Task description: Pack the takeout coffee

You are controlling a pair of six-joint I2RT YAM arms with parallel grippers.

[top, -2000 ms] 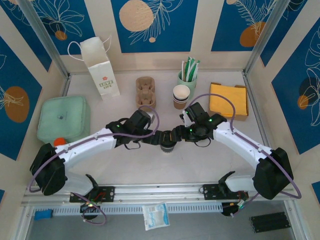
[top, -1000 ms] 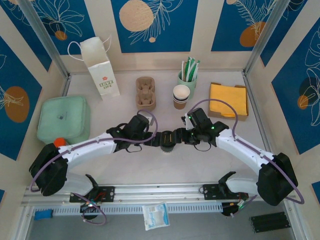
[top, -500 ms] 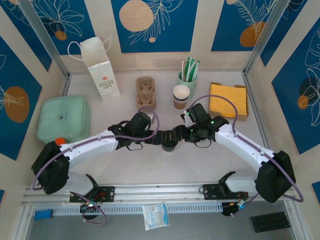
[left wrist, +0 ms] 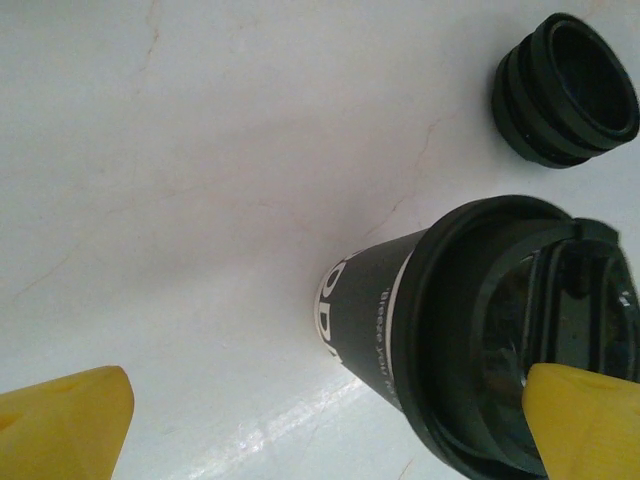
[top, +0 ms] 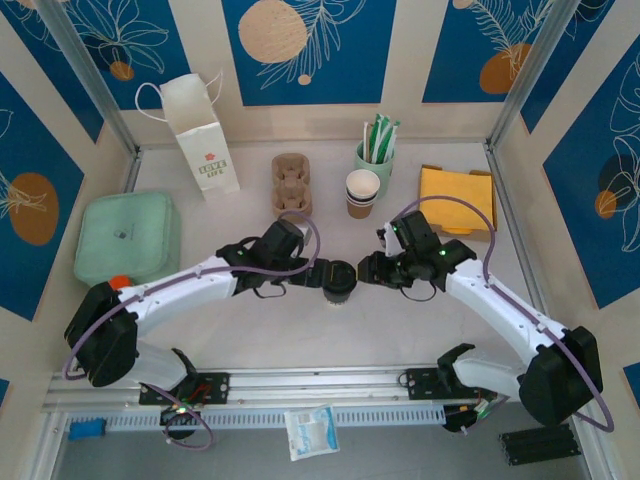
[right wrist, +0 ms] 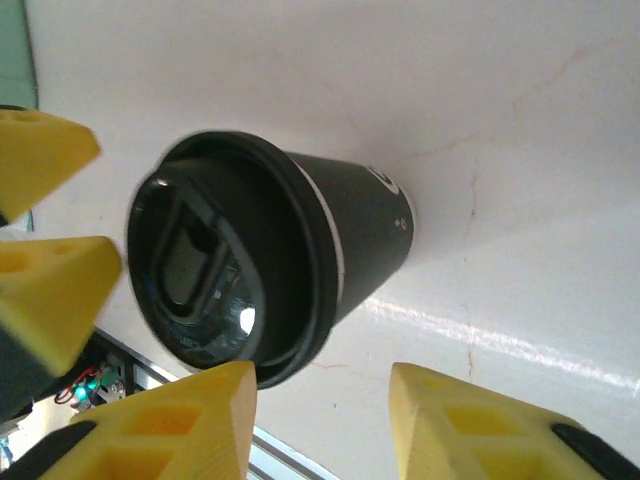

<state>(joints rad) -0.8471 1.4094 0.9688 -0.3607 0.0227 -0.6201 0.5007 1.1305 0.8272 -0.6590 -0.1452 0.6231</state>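
Top external: black paper coffee cup, black plastic lid, upright. Right gripper backed off to 3 o'clock, part-open, empty. Left gripper, 9 o'clock, wide, empty.

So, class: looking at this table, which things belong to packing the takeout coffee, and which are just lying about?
Belong to the job: lidded coffee cup; probably the paper bag and cardboard cup carrier.

Just lying about: stack of lidless cups, green cup of stirrers, yellow napkins, green box, loose black lids.
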